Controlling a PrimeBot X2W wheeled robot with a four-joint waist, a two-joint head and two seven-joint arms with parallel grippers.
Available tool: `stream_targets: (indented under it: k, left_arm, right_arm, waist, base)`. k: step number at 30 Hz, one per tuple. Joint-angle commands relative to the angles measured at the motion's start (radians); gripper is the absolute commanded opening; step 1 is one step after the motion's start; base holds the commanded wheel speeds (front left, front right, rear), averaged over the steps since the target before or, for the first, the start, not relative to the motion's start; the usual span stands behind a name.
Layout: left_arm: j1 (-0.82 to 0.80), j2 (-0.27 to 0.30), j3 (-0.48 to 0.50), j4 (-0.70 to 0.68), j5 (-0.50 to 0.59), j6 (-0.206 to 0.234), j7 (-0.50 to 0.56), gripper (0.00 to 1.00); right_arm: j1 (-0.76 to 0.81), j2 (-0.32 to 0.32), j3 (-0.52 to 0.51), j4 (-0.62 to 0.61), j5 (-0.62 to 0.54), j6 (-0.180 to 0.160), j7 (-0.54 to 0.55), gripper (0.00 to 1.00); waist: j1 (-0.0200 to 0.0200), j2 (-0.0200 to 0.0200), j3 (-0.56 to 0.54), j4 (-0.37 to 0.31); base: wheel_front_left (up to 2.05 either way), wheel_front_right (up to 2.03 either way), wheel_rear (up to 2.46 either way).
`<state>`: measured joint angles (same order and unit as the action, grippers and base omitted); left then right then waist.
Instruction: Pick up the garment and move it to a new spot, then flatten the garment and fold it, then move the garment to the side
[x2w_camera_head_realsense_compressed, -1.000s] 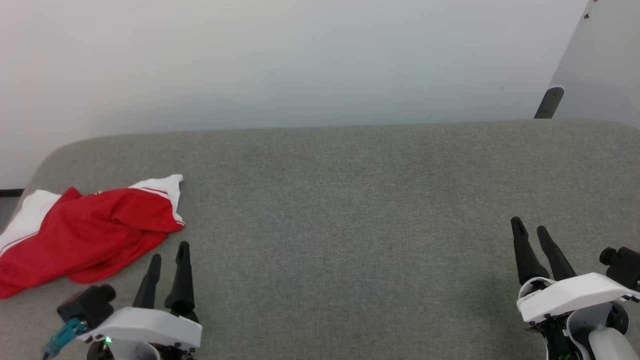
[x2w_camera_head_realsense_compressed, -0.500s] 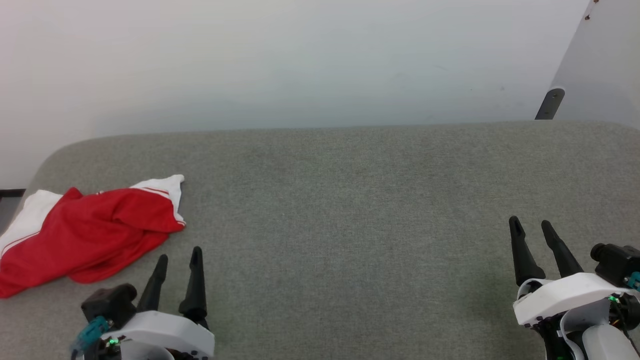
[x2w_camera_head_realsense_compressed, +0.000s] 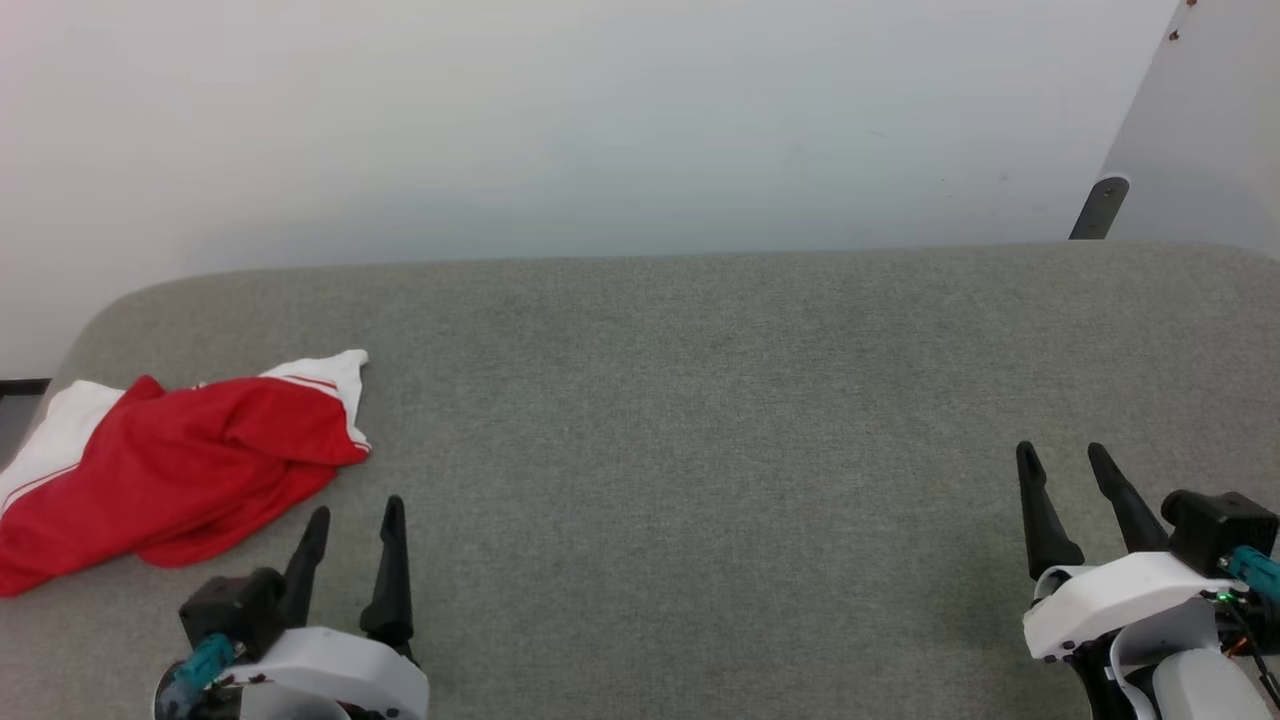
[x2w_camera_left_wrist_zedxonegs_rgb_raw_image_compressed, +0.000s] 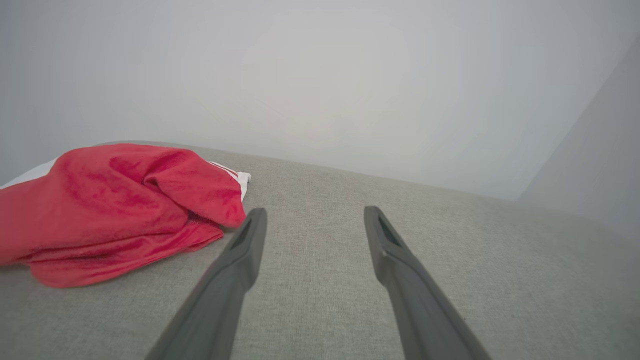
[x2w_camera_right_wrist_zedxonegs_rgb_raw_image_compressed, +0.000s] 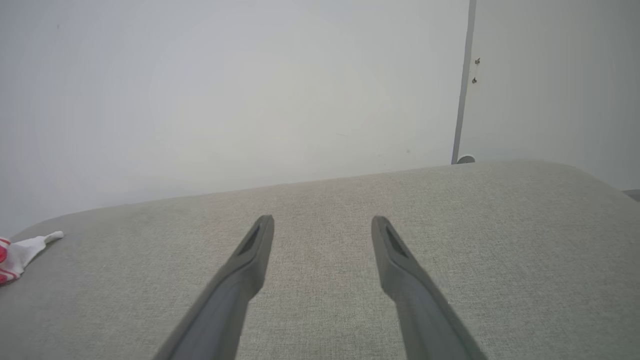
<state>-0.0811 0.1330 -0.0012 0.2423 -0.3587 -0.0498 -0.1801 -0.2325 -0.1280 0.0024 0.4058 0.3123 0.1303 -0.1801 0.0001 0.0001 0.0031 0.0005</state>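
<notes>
Moved: left hand (x2w_camera_head_realsense_compressed: 355, 507) has drawn back and rightward from the garment (x2w_camera_head_realsense_compressed: 180, 460); right hand (x2w_camera_head_realsense_compressed: 1061, 448) has turned in place; garment unchanged.
Hands: both spread wide, holding nothing.
Garment: crumpled heap at the desk (x2w_camera_head_realsense_compressed: 700, 400) left edge, near the left hand, apart from it.
Handling: probably light and limp; pinch a raised red fold or the sleeve hem.
Textures: soft red cloth, white striped sleeve; coarse grey weave, rounded desk corners.

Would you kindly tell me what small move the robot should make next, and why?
Probably ease the left tool forward and leftward onto the garment: it lies crumpled and untouched on the grey surface just beyond that tool's open jaws, while the right tool, also open, is far away.
</notes>
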Motion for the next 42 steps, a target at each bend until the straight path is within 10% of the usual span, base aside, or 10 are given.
stream_targets:
  k: [1,42]
  left_arm:
    - [-0.010,0.010,0.001,-0.003,0.026,-0.002,-0.010,1.00]
    - [-0.027,-0.011,0.055,0.057,0.292,-0.048,-0.085,1.00]
  right_arm:
    - [-0.022,-0.002,-0.001,0.000,-0.030,0.001,-0.010,1.00]
    - [-0.064,0.010,-0.044,0.074,-0.270,0.001,-0.086,1.00]
  waist:
    - [0.0000,-0.0001,0.000,-0.001]
    - [-0.0001,-0.0001,0.015,-0.009]
  base:
    - [0.00,0.00,0.00]
    - [0.00,0.00,0.00]
